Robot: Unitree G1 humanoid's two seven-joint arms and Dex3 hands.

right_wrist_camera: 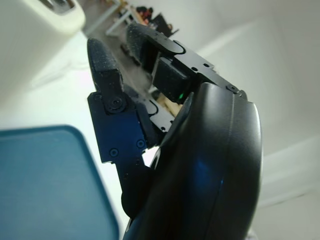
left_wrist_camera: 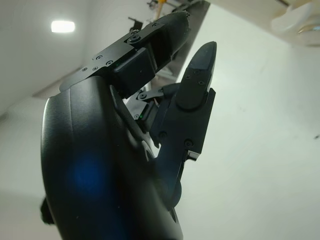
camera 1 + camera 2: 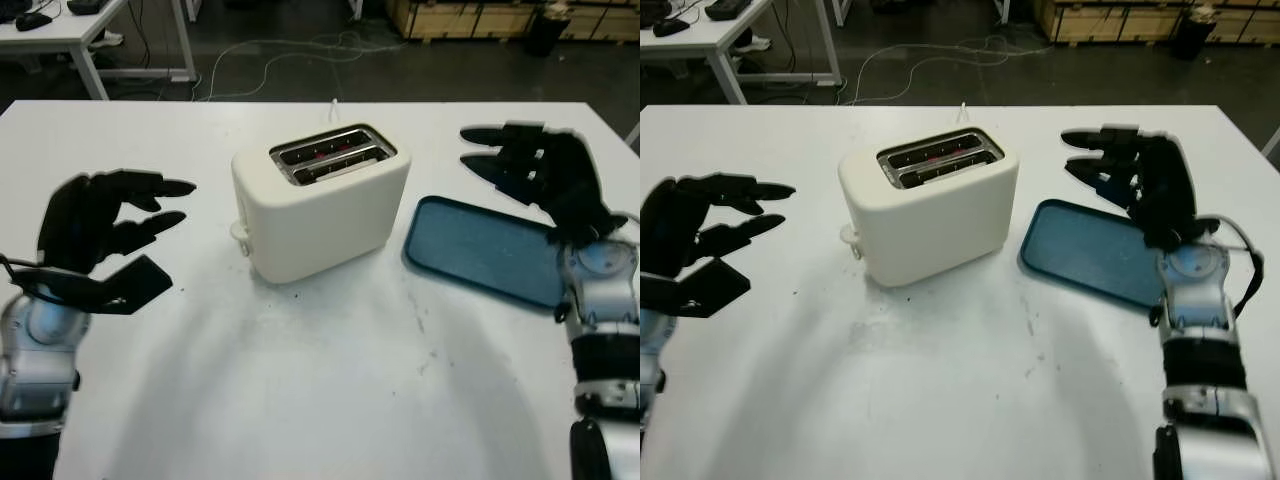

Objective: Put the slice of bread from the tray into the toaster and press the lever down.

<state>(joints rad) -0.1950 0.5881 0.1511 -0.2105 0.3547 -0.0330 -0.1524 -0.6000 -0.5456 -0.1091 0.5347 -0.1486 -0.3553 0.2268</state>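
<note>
1. Cream plastic two-slot toaster [image 3: 320, 200] mid white table [image 3: 300, 400]; bread slice not discernible
2. Blue rectangular tray [image 3: 480, 250] just right of toaster
3. Left hand [image 3: 105, 235] left of toaster, released
4. Right hand [image 3: 535, 170] above tray, released

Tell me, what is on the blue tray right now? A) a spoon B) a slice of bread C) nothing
C: the blue tray lies bare beside the toaster, with no bread or anything else on its surface.
</note>
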